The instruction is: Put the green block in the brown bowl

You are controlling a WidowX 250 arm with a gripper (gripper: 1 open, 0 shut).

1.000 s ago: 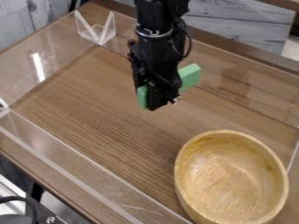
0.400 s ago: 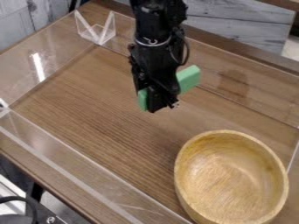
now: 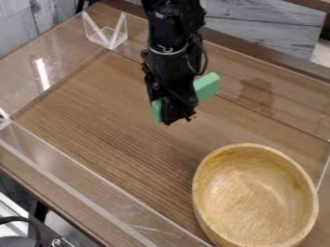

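Aloft: Green Block in Robot's Grip Above Wooden Table

A black robotic claw (image 3: pixel 173 102) pinches the green block (image 3: pixel 187 97), holding it above the brown tabletop (image 3: pixel 110 130). The brown bowl (image 3: pixel 256 197), wide and round, sits at the table's near right, apart from the block. A clear plastic piece (image 3: pixel 106 31) stands at the far left.

- Bare wood runs from the arm (image 3: pixel 177 43) down to a clear plastic wall along the near edge of the tabletop (image 3: pixel 116 159).
- The brown bowl (image 3: pixel 256 196) fills the near right corner; its raised rim is an obstacle there.
- Inside the bowl — free room, open from above.
- The clear plastic object (image 3: pixel 106 31) blocks the far left corner.
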